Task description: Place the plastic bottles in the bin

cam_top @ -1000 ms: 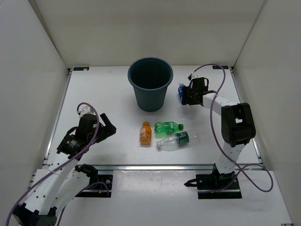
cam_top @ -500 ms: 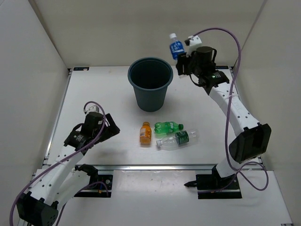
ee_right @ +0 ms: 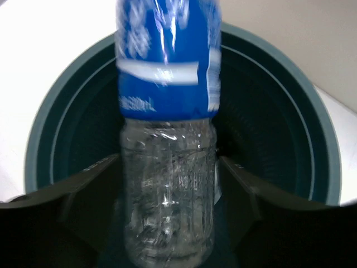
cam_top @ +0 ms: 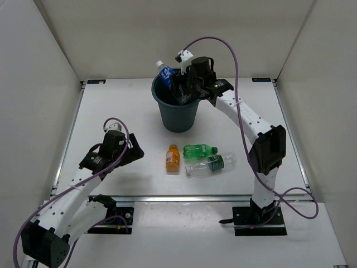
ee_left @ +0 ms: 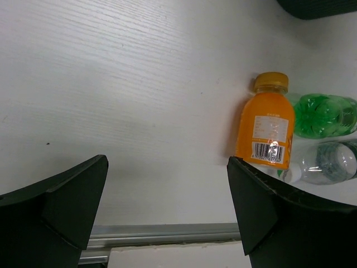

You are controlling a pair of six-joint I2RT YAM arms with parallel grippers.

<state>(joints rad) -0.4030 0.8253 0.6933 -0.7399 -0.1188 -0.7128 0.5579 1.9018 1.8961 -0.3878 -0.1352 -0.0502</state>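
Blue-label bottle (ee_right: 167, 139) sits dead centre between the fingers (ee_right: 83, 192) of the right pincer (ee_right: 167, 164), over the mouth of the bin (ee_right: 312, 139).
- Right wrist view: the label end is away from the camera and the clear body runs down between the fingertips. The bin's dark interior is behind it, and the bottle is blurred.
- The fingers stand close on both flanks, about a bottle's width apart. Can't tell if they're pinching the bottle or just clear of it, so the grip is unconfirmed.
- Top view: the right pincer (cam_top: 181, 89) is at the rim of the bin (cam_top: 178, 114), reaching in from the right. The bottle (cam_top: 165, 74) is tilted, white cap up and to the left, lower end over the bin opening.

Left pincer (cam_top: 134, 152) is spread wide and empty above the counter (cam_top: 122, 111).
- Left wrist view: there is only bare counter (ee_left: 139, 84) between the fingertips of the pincer (ee_left: 167, 162).
- The orange bottle (cam_top: 173, 158) lies on the counter to the pincer's right, not touching it. In the wrist view this bottle (ee_left: 266, 131) is just past the right fingertip, cap pointing away.
- The green bottle (cam_top: 199, 150) (ee_left: 323, 115) lies just beside the orange one, on the side away from the pincer.
- The dark-green-label bottle (cam_top: 211, 165) (ee_left: 326, 163) lies along the near side of the green one.

The bin stands upright at back centre of the counter, behind the three lying bottles.
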